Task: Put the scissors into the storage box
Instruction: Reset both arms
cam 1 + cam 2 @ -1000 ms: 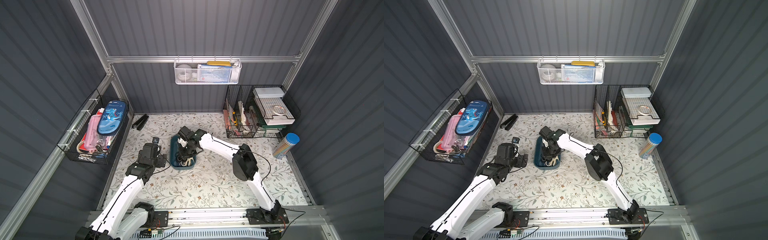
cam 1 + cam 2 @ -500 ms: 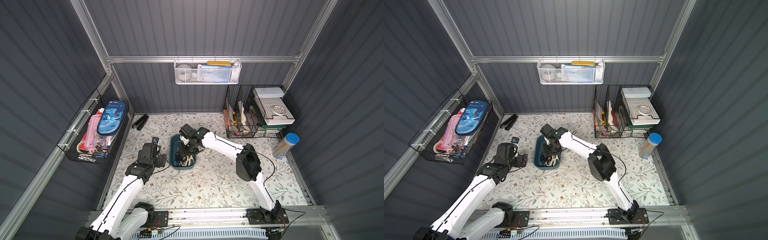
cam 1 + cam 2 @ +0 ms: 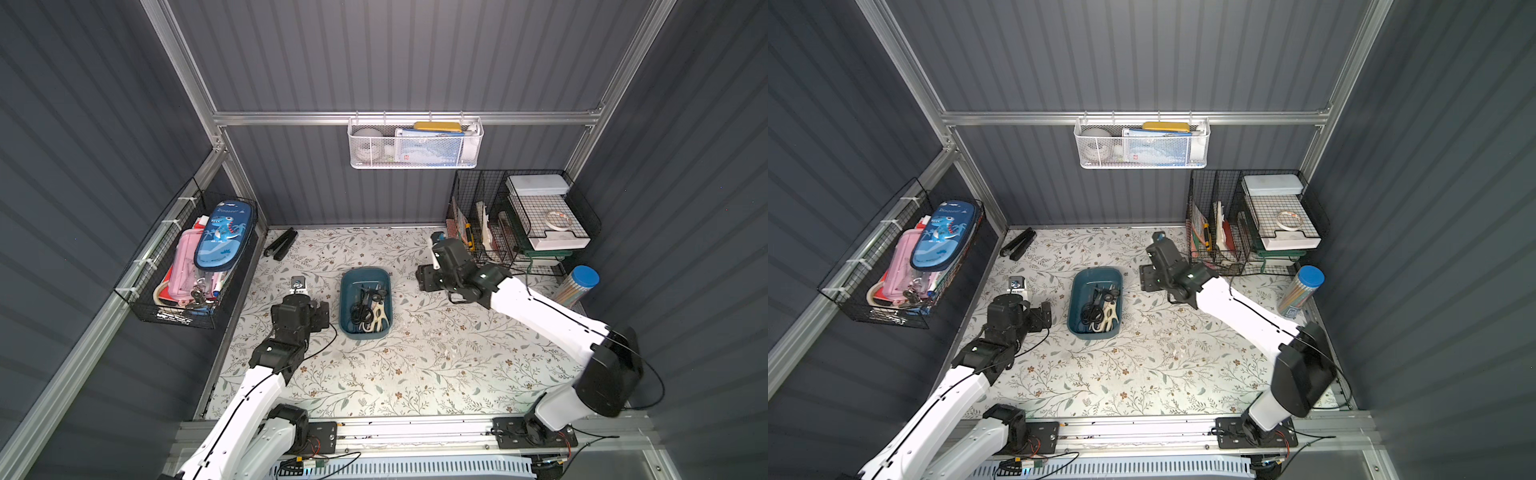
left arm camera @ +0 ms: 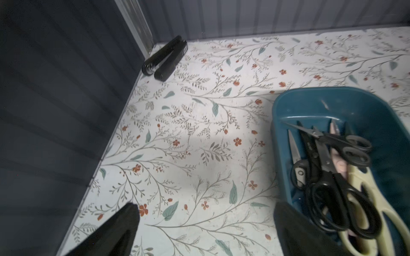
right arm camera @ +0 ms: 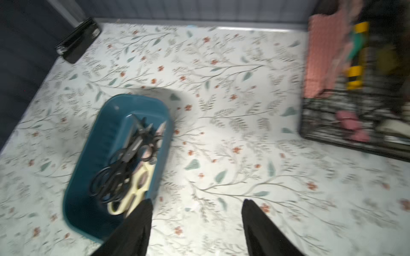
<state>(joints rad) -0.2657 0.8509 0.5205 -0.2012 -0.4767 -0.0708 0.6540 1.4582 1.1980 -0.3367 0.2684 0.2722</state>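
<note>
Both top views, storage box: we see the teal storage box (image 3: 345,291) on the floral worktop (image 3: 415,365), between the two arms.
Both top views, scissors: several pairs of scissors (image 3: 1100,309) lie inside it, black handles beside cream ones.
Both top views, arms: the left fingers (image 3: 322,316) sit just beside the box's left wall; the right fingers (image 3: 426,277) hang apart from it, near the wire basket (image 3: 490,249).
Left wrist view, fingers: we find the left fingers (image 4: 119,230) spread wide, nothing between them.
Left wrist view, black bar: the black bar (image 4: 165,58) lies in the worktop's corner.
Right wrist view, fingers: blurred, yet we see the right fingers (image 5: 137,228) parted and empty over bare worktop.
Right wrist view, scissors: the scissors (image 5: 124,168) lie in the box (image 5: 88,155).
</note>
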